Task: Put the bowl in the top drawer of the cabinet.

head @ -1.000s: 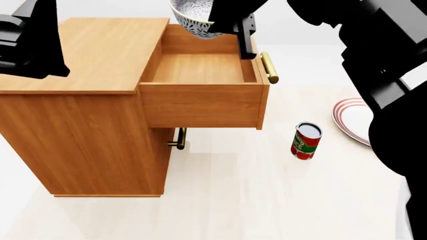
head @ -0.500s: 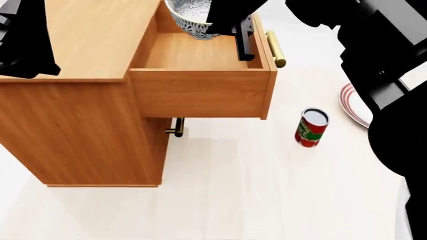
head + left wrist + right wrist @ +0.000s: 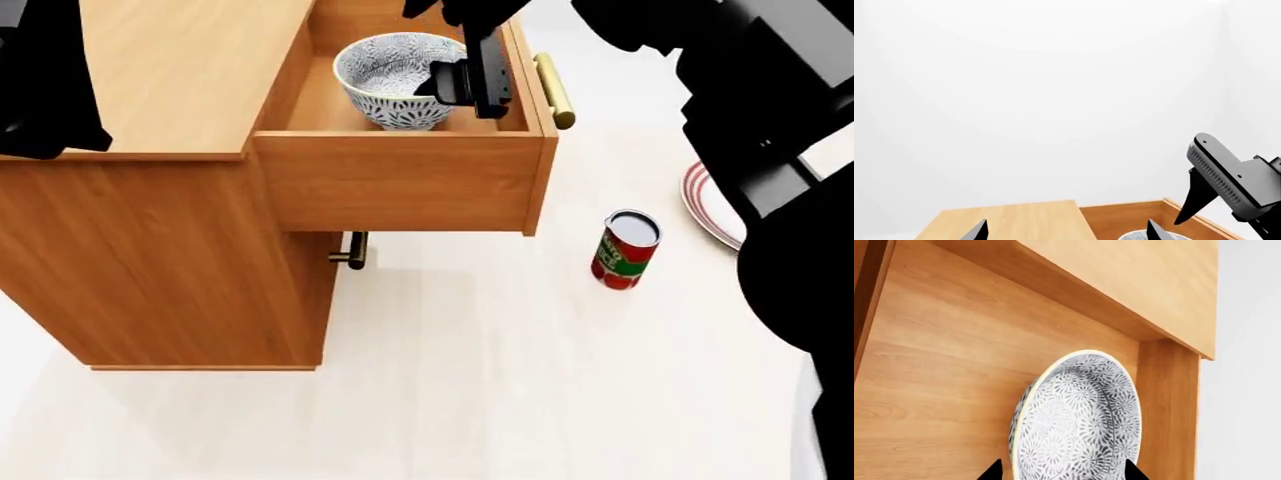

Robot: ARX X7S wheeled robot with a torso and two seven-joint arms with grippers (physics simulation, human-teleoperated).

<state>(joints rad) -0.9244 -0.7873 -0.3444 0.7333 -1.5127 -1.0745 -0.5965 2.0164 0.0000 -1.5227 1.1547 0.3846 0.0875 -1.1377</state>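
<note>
The speckled blue-grey bowl (image 3: 390,80) stands upright inside the pulled-out top drawer (image 3: 400,185) of the wooden cabinet (image 3: 174,60). My right gripper (image 3: 465,80) hovers at the bowl's right rim. In the right wrist view the bowl (image 3: 1081,415) lies between the spread fingertips of the right gripper (image 3: 1062,471), which is open and apart from the rim. My left gripper (image 3: 1066,232) is open and empty above the cabinet top (image 3: 1007,220). A sliver of the bowl (image 3: 1147,236) shows in the left wrist view.
The drawer's brass bar handle (image 3: 554,90) juts to the right. A lower drawer's small brass handle (image 3: 351,250) sits under it. A red can (image 3: 625,250) stands on the pale floor, and a red-rimmed plate (image 3: 707,205) lies beyond it at the right.
The bowl has dropped from a tilted hold above the drawer to standing upright on the drawer's floor. My right gripper has let go of it and stayed roughly in place.
</note>
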